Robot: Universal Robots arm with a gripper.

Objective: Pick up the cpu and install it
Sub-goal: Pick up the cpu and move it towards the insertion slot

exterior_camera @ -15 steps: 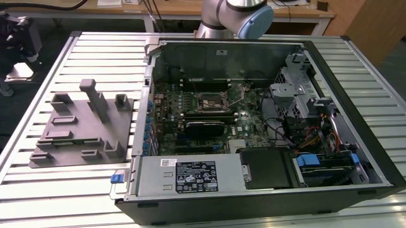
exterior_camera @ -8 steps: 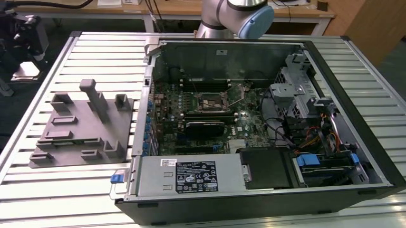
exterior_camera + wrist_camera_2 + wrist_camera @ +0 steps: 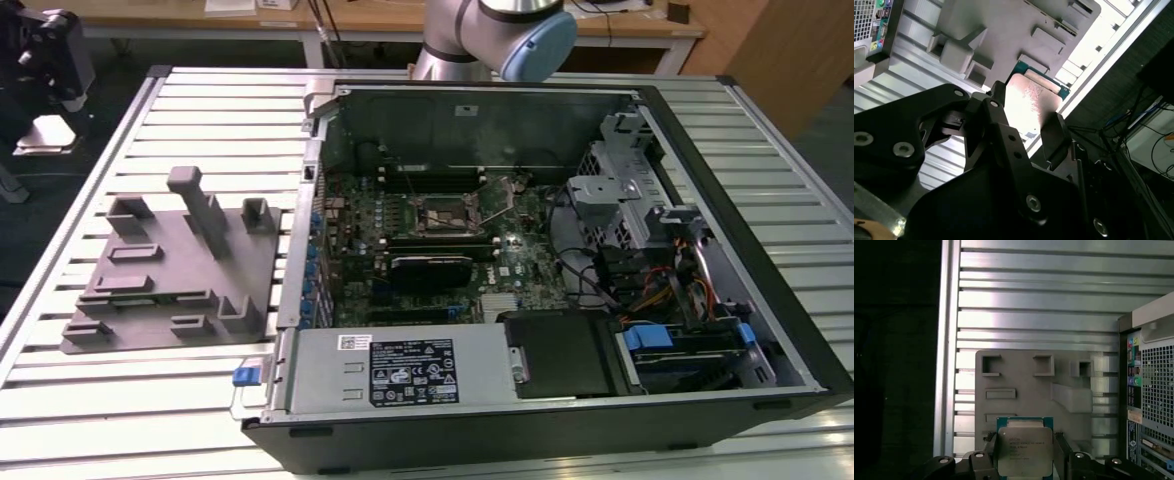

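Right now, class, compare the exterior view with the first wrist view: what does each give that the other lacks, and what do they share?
The exterior view adds the inside of the open computer case: motherboard, dark socket frame, and the robot arm. The first wrist view adds a close look at the cpu, silver top toward the camera, clamped in the gripper, plus the case's rear ports. Both share the grey fixture, the slatted table and the case.
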